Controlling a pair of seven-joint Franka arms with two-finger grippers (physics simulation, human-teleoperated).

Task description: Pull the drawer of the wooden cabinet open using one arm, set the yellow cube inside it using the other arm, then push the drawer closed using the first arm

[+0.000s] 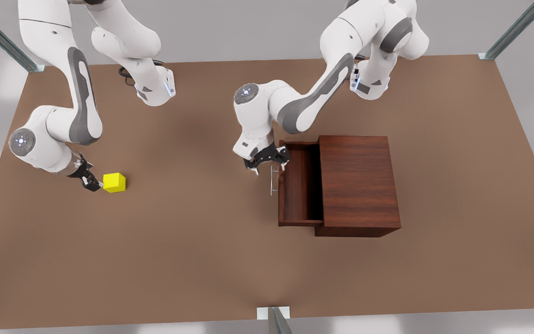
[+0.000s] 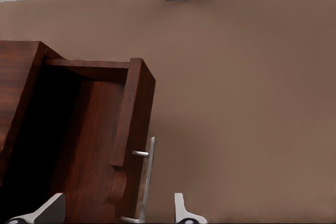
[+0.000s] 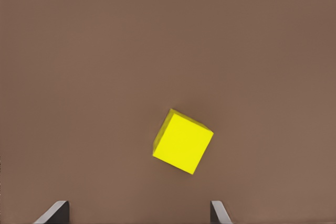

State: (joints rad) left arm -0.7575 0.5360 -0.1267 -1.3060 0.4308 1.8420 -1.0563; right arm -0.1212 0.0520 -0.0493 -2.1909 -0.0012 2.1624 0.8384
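I see a flat brown tabletop (image 1: 193, 260) filling the scene, with pale grey floor around it and thin metal posts (image 1: 515, 28) rising at its edges. The boxy dark reddish-brown wooden cabinet (image 1: 357, 185) is my landmark. Its shallow drawer of the same wood (image 1: 297, 190) stands pulled well out toward the front view's left, and its thin silver bar handle (image 1: 274, 178) sits on the drawer front, away from the cabinet.

The left arm, white with grey joint panels, reaches down from behind the cabinet and bends at the elbow, so its black two-finger left gripper (image 1: 267, 160) hangs at the far end of the handle. In the left wrist view I see its pale fingertips (image 2: 181, 212) spread wide on either side of the bar; they grip nothing.

The small bright yellow plain-faced cube (image 1: 114, 182) lies on the tabletop well away from the cabinet, far out beyond the drawer front. The right arm, identical in look, folds down low on that far side, and its right gripper (image 1: 92, 182) sits just beside the cube, on the face turned away from the cabinet. In the right wrist view its dark fingers (image 3: 52, 213) stand wide apart with the cube (image 3: 182, 141) ahead of them, not between them.
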